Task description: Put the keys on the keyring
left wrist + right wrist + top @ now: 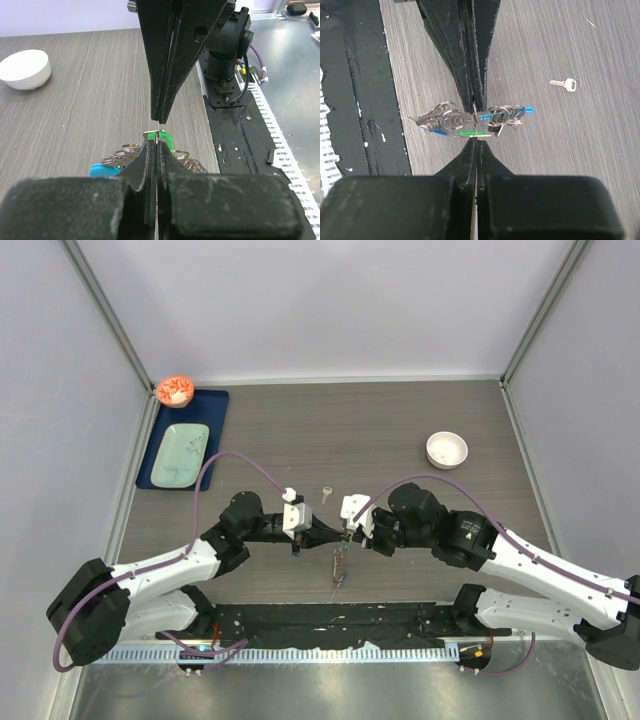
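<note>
Both grippers meet tip to tip above the table's near middle. My left gripper (333, 533) (157, 143) and my right gripper (349, 536) (477, 140) are each shut on the same thin wire ring of the keyring (340, 566) (451, 118). Its silvery chain and blue-headed keys (102, 170) (514, 110) hang below them. The green-headed key (166, 138) (471, 133) sits edge-on on that wire between the two sets of fingertips. The plain silver key (325, 494) (565, 84) lies alone on the table, a little beyond the grippers.
A white bowl (447, 449) (24, 69) stands at the far right. At the far left a blue tray (216, 410) carries a pale green plate (180, 455), with an orange-filled bowl (175, 390) at its corner. The black base plate (330, 618) runs along the near edge.
</note>
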